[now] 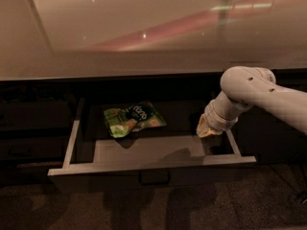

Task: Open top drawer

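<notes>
The top drawer (120,166) stands pulled far out under the counter, its grey floor and thin side walls showing. Its small dark loop handle (154,178) hangs at the centre of the front. A green snack bag (134,119) lies inside toward the back. My white arm comes in from the right, and my gripper (208,128) hangs over the drawer's right side, beside the right side wall and apart from the handle.
A glossy beige counter top (144,32) overhangs the drawers. Dark drawer fronts (33,123) sit to the left and a dark cabinet front (273,143) to the right. Dark carpet floor (216,205) lies below.
</notes>
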Motion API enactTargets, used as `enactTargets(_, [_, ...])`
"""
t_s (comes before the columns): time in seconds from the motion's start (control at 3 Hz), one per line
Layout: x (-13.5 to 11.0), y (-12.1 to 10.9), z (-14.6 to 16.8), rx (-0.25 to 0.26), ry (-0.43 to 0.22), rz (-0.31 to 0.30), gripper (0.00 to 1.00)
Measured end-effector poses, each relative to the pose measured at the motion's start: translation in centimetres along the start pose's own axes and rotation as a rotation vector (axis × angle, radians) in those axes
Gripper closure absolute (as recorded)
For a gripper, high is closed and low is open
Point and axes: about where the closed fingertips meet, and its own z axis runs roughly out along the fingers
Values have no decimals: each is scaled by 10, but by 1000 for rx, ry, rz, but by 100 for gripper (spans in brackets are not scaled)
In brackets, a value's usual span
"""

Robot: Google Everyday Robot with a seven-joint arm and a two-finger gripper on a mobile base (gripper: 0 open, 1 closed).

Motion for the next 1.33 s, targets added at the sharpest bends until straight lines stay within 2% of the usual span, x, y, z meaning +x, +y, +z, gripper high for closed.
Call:
enactTargets(0.67, [0,0,0,0,0,0,34])
enactTargets(1.0, [0,0,0,0,0,0,0])
enactTargets(1.33, [-3,1,4,-9,3,-4,0])
